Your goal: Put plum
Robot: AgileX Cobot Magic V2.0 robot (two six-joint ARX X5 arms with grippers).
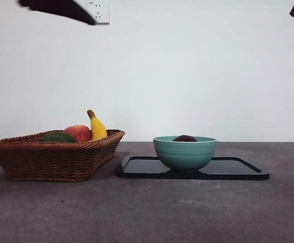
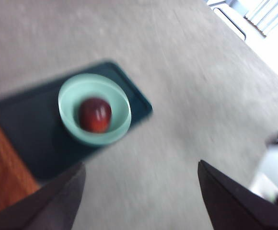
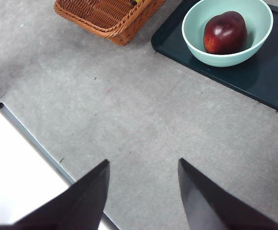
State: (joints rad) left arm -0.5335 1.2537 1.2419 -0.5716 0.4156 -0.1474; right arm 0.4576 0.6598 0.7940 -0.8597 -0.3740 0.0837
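Jaws of both the left gripper (image 2: 141, 191) and right gripper (image 3: 144, 191) spread, empty, well clear of the plum (image 3: 225, 32) in the teal bowl (image 3: 196, 40); looks smooth, firm, slippery: grip across its widest middle.

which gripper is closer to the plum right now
Hard to say. Left gripper and right gripper are both open, high above the table, clear of the plum in the teal bowl.

A plain white wall (image 1: 187, 76) fills the frame's upper half; a white power socket (image 1: 99, 11) at top left; grey table (image 1: 187, 212) below.
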